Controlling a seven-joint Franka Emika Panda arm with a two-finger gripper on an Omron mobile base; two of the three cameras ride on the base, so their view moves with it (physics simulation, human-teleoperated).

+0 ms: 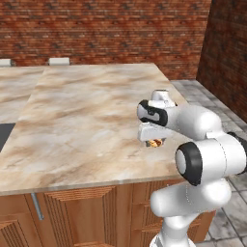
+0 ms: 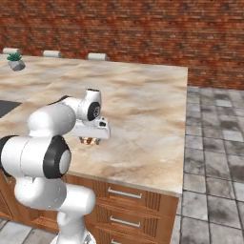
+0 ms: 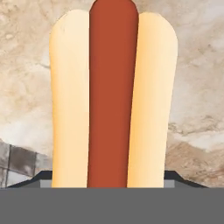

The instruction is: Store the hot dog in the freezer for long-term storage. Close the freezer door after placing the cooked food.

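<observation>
The hot dog, a tan bun with a red sausage down its middle, runs lengthwise up the hand view, very close to the camera. My gripper straddles its near end. One dark fingertip presses against each side of the bun. In the base views the hot dog peeks out just under the low white hand, near the front right part of the marble counter. The gripper points straight down at it. The freezer and its door are out of view.
The marble counter ends at a right edge with tiled floor beyond. Wooden drawers sit below the front edge. A red brick wall stands behind. A small potted plant is at the far left.
</observation>
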